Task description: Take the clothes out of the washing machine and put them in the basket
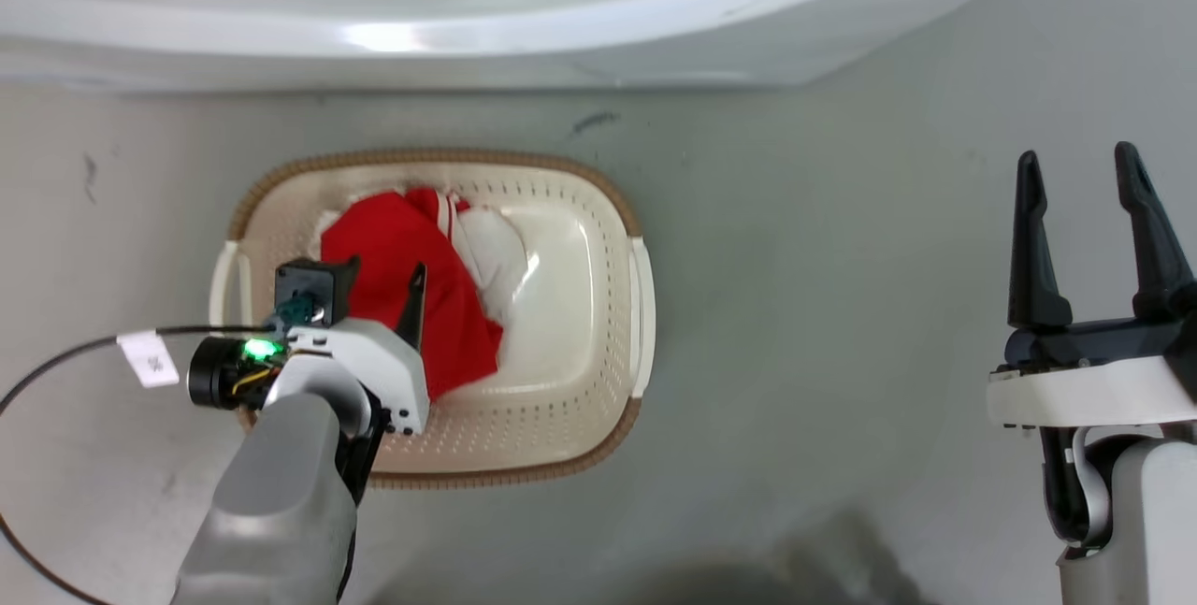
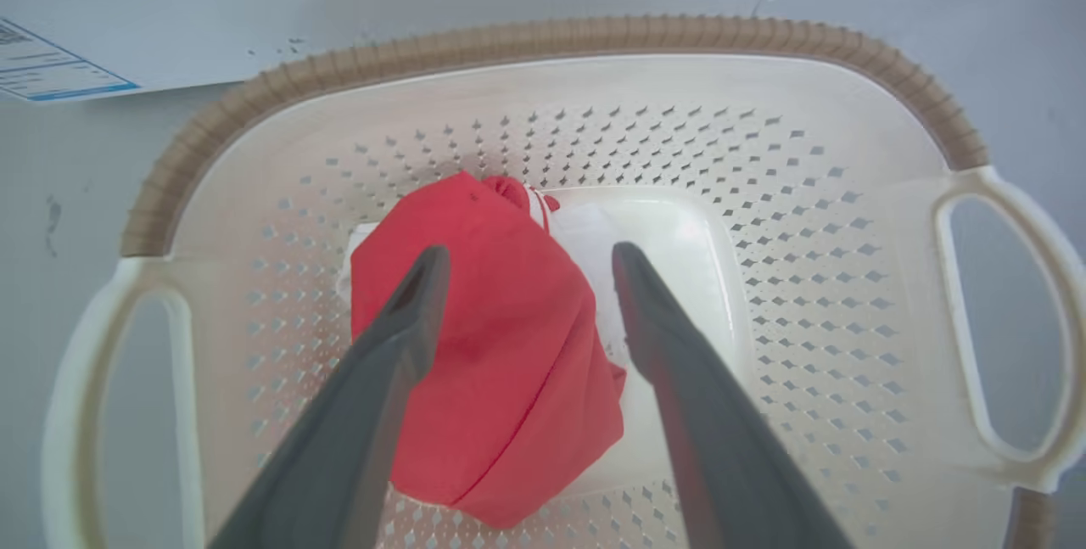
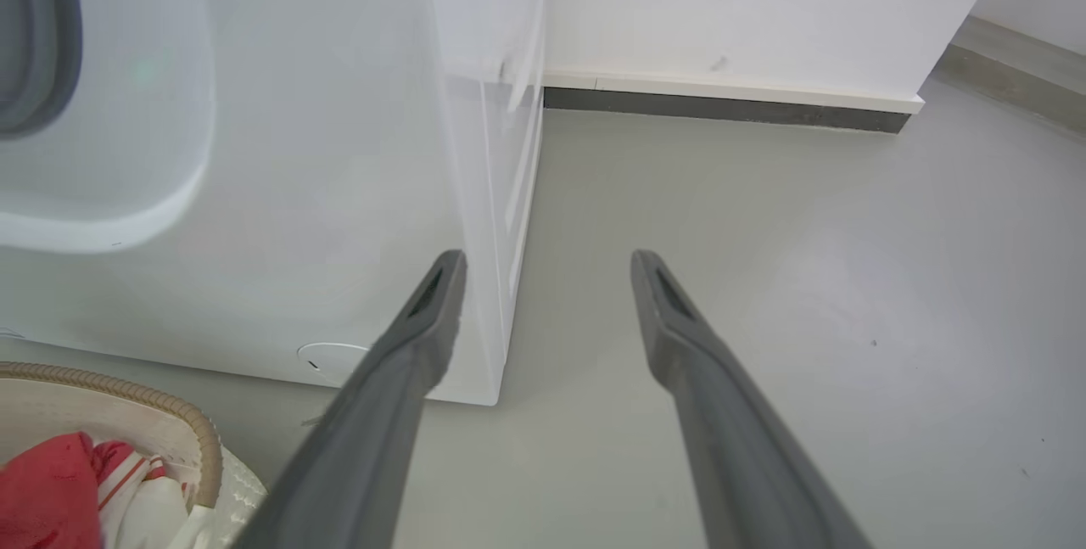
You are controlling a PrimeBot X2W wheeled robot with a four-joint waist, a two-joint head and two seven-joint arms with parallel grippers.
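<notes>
In cream-white perforated plastic basket (image 1: 430,157) with brown woven-look rim, on grey floor (image 1: 842,306) before large white front-loading washing machine (image 1: 561,21): bunched bright red fabric garment (image 1: 388,254) with white panels, in basket's left half. Left gripper (image 2: 528,254) directly above it, fingers spread wide, holding nothing; garment's long axis runs roughly along fingers. Right gripper (image 1: 1077,156) wide, empty, well apart rightward. Left arm nearer. Whether more clothes remain in machine: cannot tell.

clothes (image 1: 402,287) in basket (image 1: 561,413); basket on floor (image 1: 823,306), before washing machine (image 1: 468,25)
</notes>
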